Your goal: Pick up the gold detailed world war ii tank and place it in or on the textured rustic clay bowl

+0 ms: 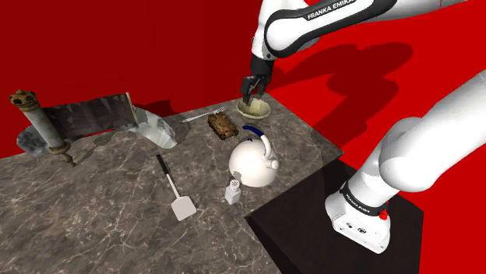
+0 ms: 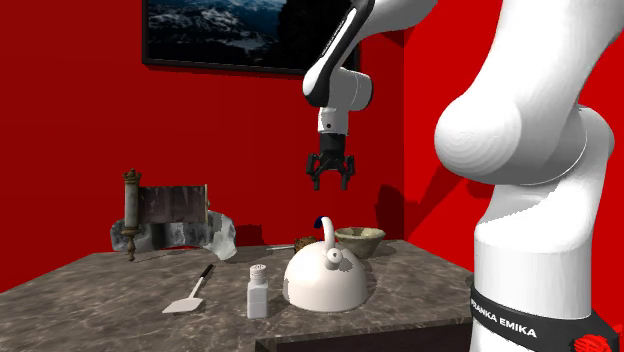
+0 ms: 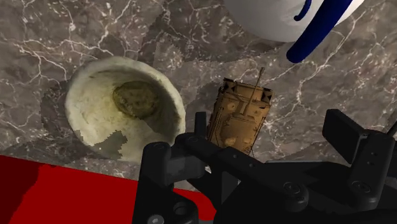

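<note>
**End effector** (image 2: 330, 183): black, two fingers spread wide, nothing between them. It hangs high over the surface (image 1: 93, 226), roughly above the bowl and tank. You have a long descent to make, and any sideways drift on the way down puts the fingers off target.

**Tank** (image 3: 240, 118): gold-brown, upright on its tracks on the dark marbled surface. In the wrist view it lies below the gap between the spread fingers, just beside the bowl with a narrow strip of surface between them. A thin aerial rises from the hull. If you close on the turret or aerial rather than the hull sides, expect it to twist or slip out.

**Bowl** (image 3: 86, 89): pale, rough-walled, with a brownish patch at the bottom.
- The finger on the bowl's side may land on the rim and tip or shove it.
- The bowl is not much wider than the tank is long, so an off-centre release may leave the tank canted over the rim or let it tumble off.

**Kettle** (image 1: 251, 165): white with a blue handle, near the tank on the side away from the bowl. A low, wide carry could clip the handle.

**Fork** (image 1: 204, 117): thin and silvery, lying close beside the tank. A nudged tank could ride onto it.

**Shaker** (image 1: 232, 191) and **spatula** (image 1: 175, 193): well apart from the tank, and I judge them no hazard.
</note>
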Tool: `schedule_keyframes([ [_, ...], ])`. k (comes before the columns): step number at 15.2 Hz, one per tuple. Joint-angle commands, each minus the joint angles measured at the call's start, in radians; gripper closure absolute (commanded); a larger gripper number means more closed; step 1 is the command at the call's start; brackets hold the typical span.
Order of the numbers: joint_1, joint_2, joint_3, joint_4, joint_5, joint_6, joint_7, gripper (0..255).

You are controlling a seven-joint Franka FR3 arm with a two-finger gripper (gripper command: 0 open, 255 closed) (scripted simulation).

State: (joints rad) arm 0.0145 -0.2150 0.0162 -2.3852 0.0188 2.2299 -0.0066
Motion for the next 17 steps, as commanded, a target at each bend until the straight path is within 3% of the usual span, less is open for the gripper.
schedule_keyframes([
  [1,0.003,0.084,0.004,0.024,-0.004,0.065,-0.001,0],
  [11,0.015,0.472,0.012,0.233,-0.042,0.261,-0.003,0],
  [17,0.017,0.541,0.009,0.243,-0.047,0.320,-0.001,0],
])
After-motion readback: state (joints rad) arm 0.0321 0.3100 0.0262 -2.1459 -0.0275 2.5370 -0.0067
